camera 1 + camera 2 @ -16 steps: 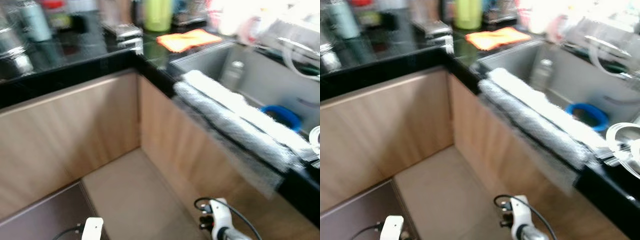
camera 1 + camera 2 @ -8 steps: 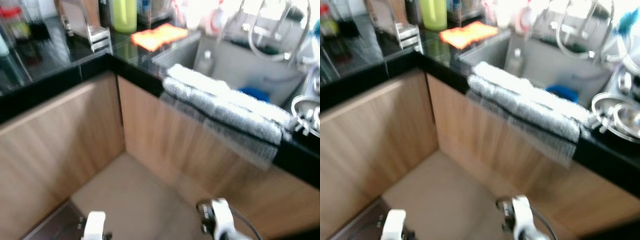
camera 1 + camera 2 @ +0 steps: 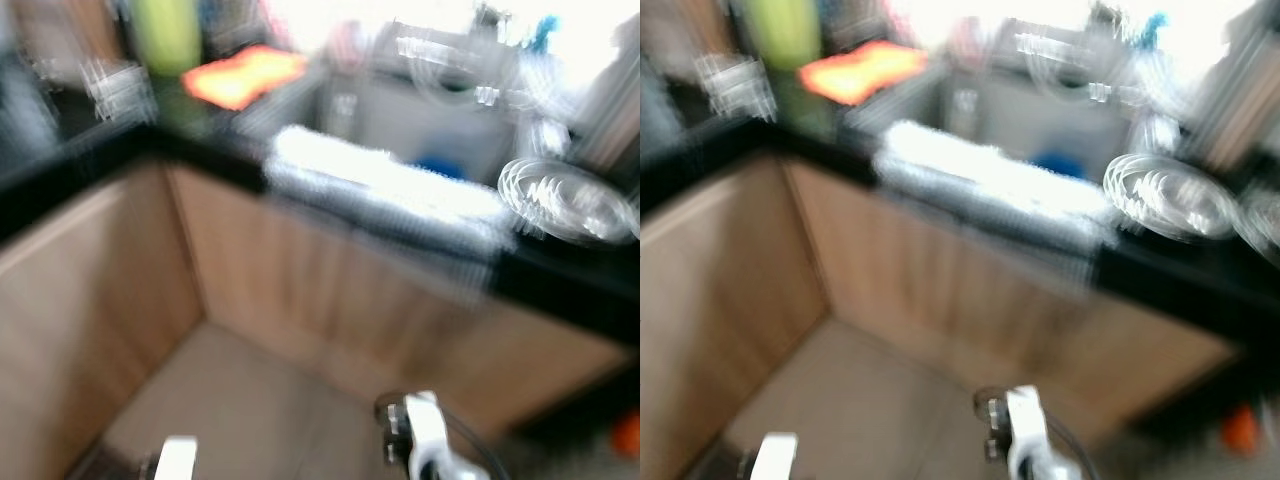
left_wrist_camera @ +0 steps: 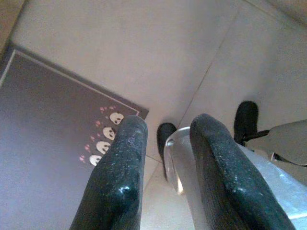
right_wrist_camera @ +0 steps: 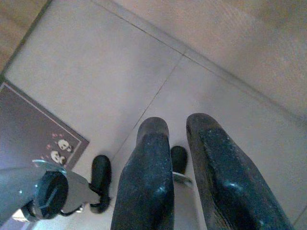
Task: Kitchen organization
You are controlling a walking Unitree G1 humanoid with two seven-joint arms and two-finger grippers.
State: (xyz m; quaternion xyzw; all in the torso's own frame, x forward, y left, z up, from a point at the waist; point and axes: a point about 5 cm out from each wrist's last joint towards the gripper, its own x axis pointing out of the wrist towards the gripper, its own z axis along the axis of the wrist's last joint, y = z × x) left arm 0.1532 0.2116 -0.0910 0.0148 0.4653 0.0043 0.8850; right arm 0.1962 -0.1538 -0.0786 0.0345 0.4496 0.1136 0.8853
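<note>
Head views blurred; step judged as approach to kitchen counter (image 3: 560, 275), nothing grasped yet. Sink (image 3: 430, 125) upper centre, towel (image 3: 390, 190) over its front edge, bowls (image 3: 565, 195) upper right. Left end effector (image 4: 165, 158) and right end effector (image 5: 177, 158) hang low over floor (image 5: 96, 72), fingers slightly spread, empty. Next: halt, raise arm, choose item.

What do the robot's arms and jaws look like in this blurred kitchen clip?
The left gripper and right gripper each have two thick, rounded black fingers with a slightly glossy, speckled surface. In the head views, both wrists end in white housings, and a thin black cable loops beside the right arm.
</note>
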